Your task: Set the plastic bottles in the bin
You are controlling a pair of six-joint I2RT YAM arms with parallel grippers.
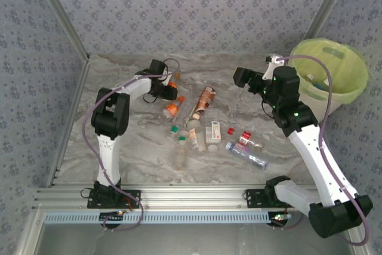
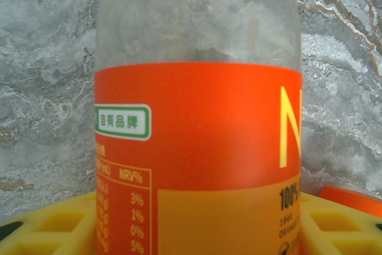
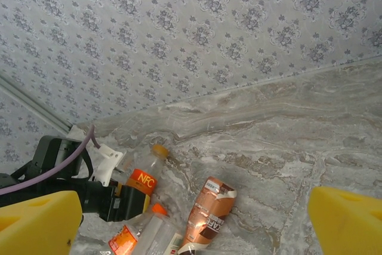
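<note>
Between grey floral-wallpapered walls lies a marbled table. Toward its far left corner the left arm bends forward and low. The left jaws are clenched on an orange-labelled bottle, with yellow pads against both its sides. Other plastic bottles litter the table's middle. The right arm rises beside them, its right jaws released and spread wide above the table. The bin stands at the far right corner.

Top camera looks down; both wrist cameras share the orange-labelled bottle, left very close
</note>
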